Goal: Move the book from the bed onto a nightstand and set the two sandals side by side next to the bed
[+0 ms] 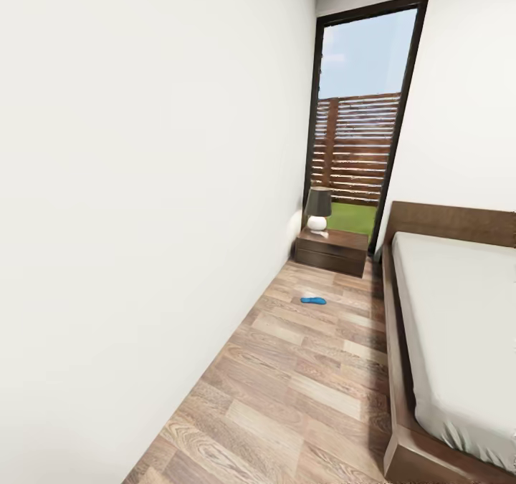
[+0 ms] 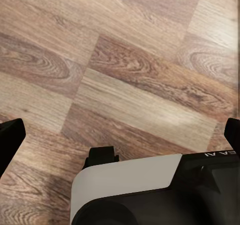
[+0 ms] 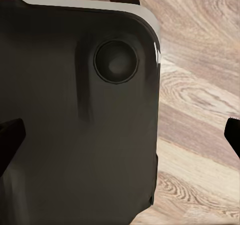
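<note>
Both hands stand released, as the wrist views show, their dark fingertips far apart at the picture edges with nothing between them. Seen from the head camera, a narrow strip of wooden floor (image 1: 301, 391) runs between a plain white wall (image 1: 143, 205) and the bed (image 1: 459, 326), whose light mattress sits in a dark brown frame with a headboard at the far end. One blue sandal (image 1: 313, 300) lies flat on the floor, well short of the nightstand (image 1: 332, 250) and apart from the bed frame. The nightstand stands against the wall at the far end, beside the headboard, and bears a lamp (image 1: 318, 210) with a dark shade and a white base. Behind it a tall dark-framed window (image 1: 364, 112) shows a slatted wooden fence, grass and sky. The book cannot be seen on the visible part of the mattress. In the left wrist view, the left hand (image 2: 120, 135) hangs over bare wood planks, one fingertip (image 2: 9, 137) at each side, and part of the robot's body (image 2: 150, 192) below carries white letters cut off at the edge, reading "EA AI" upside down. In the right wrist view, the right hand (image 3: 120, 135) faces a large dark panel (image 3: 75, 120) of the robot with a round socket, floor beside it.
</note>
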You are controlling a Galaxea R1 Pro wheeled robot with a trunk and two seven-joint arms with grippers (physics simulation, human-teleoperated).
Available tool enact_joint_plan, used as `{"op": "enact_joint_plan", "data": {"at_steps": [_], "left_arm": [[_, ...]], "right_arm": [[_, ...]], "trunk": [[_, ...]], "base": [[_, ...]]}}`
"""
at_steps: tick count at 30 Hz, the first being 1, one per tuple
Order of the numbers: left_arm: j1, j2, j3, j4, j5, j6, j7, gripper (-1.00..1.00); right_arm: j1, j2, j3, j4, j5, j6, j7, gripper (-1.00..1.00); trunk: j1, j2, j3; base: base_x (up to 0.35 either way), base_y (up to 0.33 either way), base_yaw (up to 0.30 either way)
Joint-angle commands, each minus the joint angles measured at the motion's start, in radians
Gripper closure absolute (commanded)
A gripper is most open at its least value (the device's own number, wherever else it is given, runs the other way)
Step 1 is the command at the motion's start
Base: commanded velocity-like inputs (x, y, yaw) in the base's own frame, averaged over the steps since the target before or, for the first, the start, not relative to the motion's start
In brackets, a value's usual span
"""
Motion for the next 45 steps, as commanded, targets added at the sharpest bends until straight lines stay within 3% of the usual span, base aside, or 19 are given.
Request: {"op": "enact_joint_plan", "data": {"at_steps": [1,45], "left_arm": [[0.000,0.000,-0.004,0.001,-0.003,-0.003,0.001,-1.00],[0.000,0.001,-0.004,0.001,-0.003,-0.009,0.001,-1.00]], "right_arm": [[-0.001,0.000,0.001,0.001,-0.001,-0.003,-0.001,-1.00],[-0.001,0.002,0.001,-0.001,-0.002,-0.003,-0.001,-1.00]], "trunk": [[0.000,-0.001,-0.001],[0.000,-0.001,-0.001]], "base": [[0.000,0.000,-0.146],[0.154,-0.015,-0.016]]}}
